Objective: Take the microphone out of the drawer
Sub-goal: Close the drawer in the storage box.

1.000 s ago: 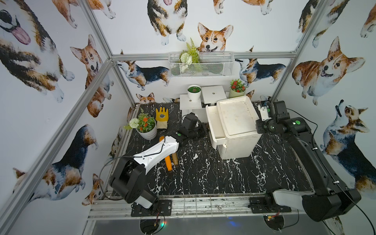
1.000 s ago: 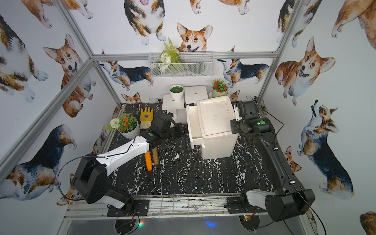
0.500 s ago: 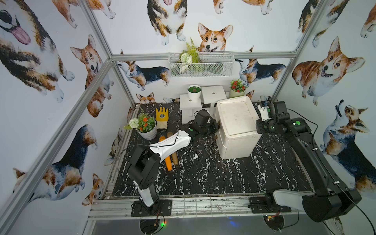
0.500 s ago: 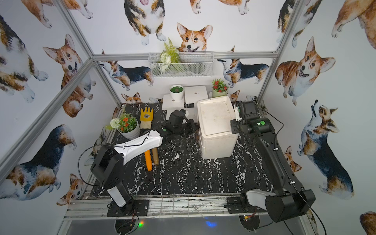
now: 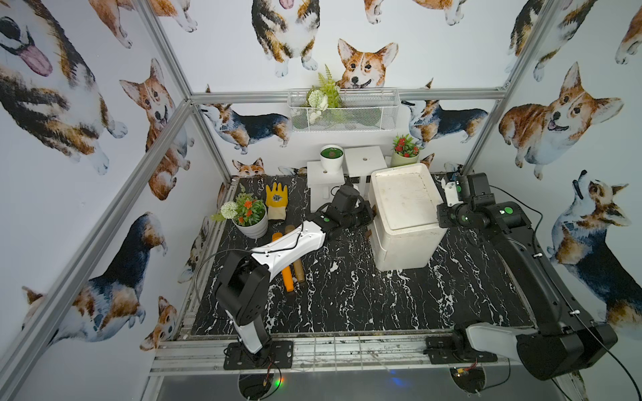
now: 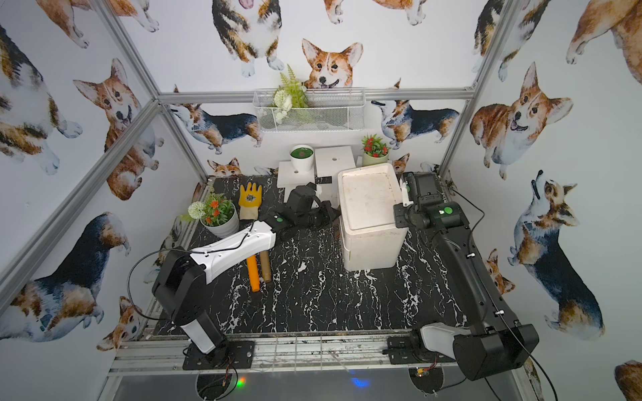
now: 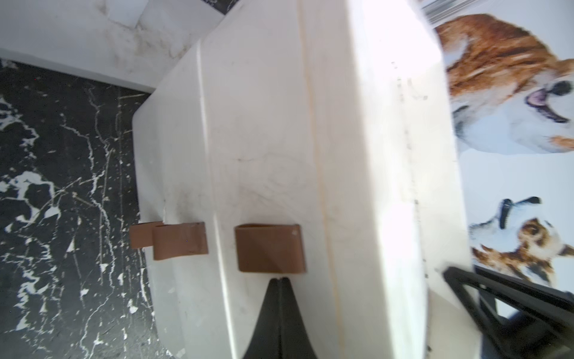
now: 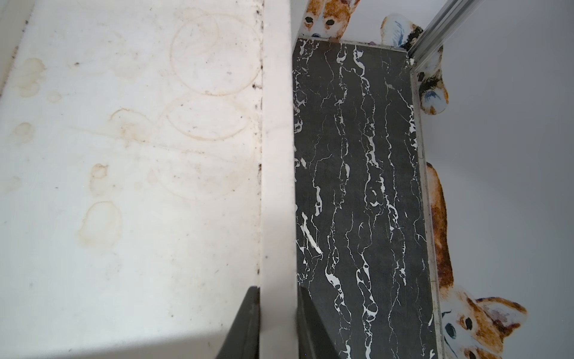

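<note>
The white drawer cabinet stands at the back right of the black marble table, and its drawer front sits flush with the body. My left gripper is shut and empty, its tips against that front just beside a brown handle. My right gripper is shut on the raised rim of the cabinet's top, on the side away from the drawer. An orange rod and a brown rod lie partly under my left forearm. I cannot tell whether either is the microphone.
A potted plant and a yellow glove sit at the back left. White stands, a white cup and a small red-flowered pot line the back wall. A wire basket hangs above.
The drawer, which stuck out toward the left a second ago, is now pushed in flush. My left gripper travelled right with it, up to the cabinet. The right arm has not moved.
</note>
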Robot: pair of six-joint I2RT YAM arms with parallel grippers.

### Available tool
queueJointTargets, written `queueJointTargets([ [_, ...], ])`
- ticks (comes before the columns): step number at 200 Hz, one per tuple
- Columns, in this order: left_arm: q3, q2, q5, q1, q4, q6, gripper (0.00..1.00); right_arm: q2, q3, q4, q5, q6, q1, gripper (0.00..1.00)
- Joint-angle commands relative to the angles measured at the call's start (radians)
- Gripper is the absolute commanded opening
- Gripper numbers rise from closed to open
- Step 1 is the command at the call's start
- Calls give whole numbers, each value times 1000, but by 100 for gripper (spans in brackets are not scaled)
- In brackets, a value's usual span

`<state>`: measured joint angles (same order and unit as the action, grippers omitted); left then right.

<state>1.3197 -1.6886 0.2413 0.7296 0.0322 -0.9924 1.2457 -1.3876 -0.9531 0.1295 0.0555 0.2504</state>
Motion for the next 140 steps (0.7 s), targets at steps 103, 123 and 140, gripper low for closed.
queueJointTargets([
  [103,-307,180,-64,-144,-129,-19,45,17,19,-95,-100,-26,10,20],
  [123,-332,152,-56,-145,-174,-39,46,14,20,-94,-102,-26,10,20],
  [140,-348,123,-47,-144,-223,-64,47,14,21,-93,-104,-26,10,20],
])
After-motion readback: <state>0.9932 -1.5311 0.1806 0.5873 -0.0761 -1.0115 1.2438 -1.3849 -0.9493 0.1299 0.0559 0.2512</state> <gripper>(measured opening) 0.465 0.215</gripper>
